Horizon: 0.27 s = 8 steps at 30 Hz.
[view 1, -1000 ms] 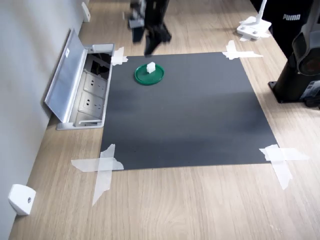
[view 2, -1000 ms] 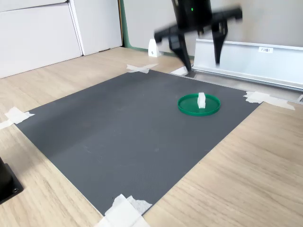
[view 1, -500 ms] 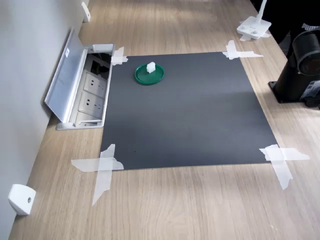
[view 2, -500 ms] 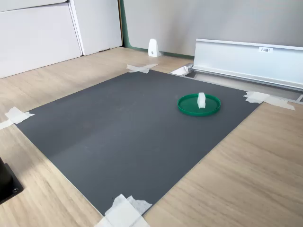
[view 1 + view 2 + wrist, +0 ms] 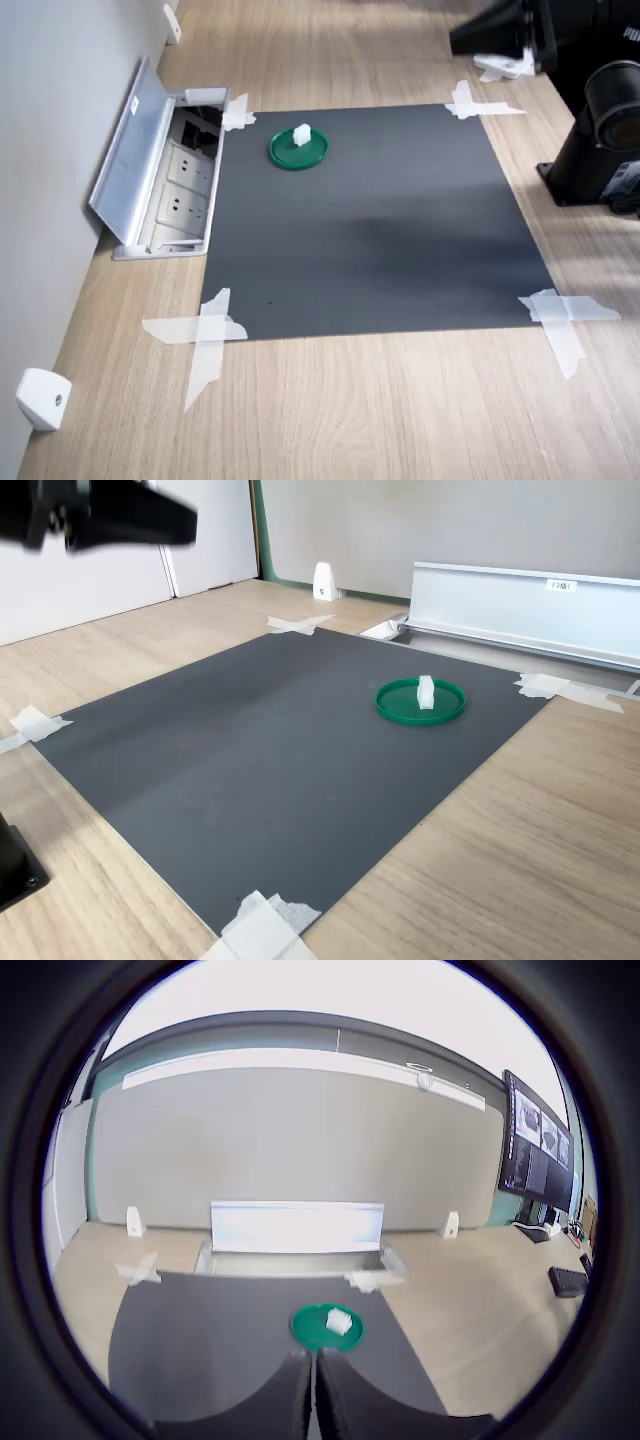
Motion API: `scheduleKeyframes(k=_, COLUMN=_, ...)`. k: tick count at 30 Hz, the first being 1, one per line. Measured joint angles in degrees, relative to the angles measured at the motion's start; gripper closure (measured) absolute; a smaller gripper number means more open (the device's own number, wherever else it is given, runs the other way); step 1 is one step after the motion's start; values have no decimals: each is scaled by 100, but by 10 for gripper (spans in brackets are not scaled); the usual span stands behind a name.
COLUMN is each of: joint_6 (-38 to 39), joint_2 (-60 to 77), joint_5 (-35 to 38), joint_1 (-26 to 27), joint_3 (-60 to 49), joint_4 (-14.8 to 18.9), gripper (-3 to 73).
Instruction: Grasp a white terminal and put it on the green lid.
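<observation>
White terminal (image 5: 301,133) sat on the green lid (image 5: 299,150), inside the rim, standing upright in the second exterior view (image 5: 426,691). Lid lay on the dark mat (image 5: 380,230), near the corner beside the open socket box (image 5: 170,190). Placement judged done.

Gripper (image 5: 311,1400) was well apart from the lid, high and back; in the wrist view its fingers (image 5: 285,1400) met along a thin seam, holding nothing. In both exterior views it was only a dark blur (image 5: 490,30), so its exact pose was unclear.

Risks from here:
- terminal looked tall and narrow, so any knock to the table or mat might topple it off the lid
- an arm sweep passing low over that corner could clip it
</observation>
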State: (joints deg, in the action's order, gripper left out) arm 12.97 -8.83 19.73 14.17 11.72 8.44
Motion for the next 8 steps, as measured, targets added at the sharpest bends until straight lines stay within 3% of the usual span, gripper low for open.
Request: scheduleKeyframes(k=8, joint_6=-11, joint_2=648, joint_5=6, joint_1=0, joint_3=-321, joint_4=1, gripper=702)
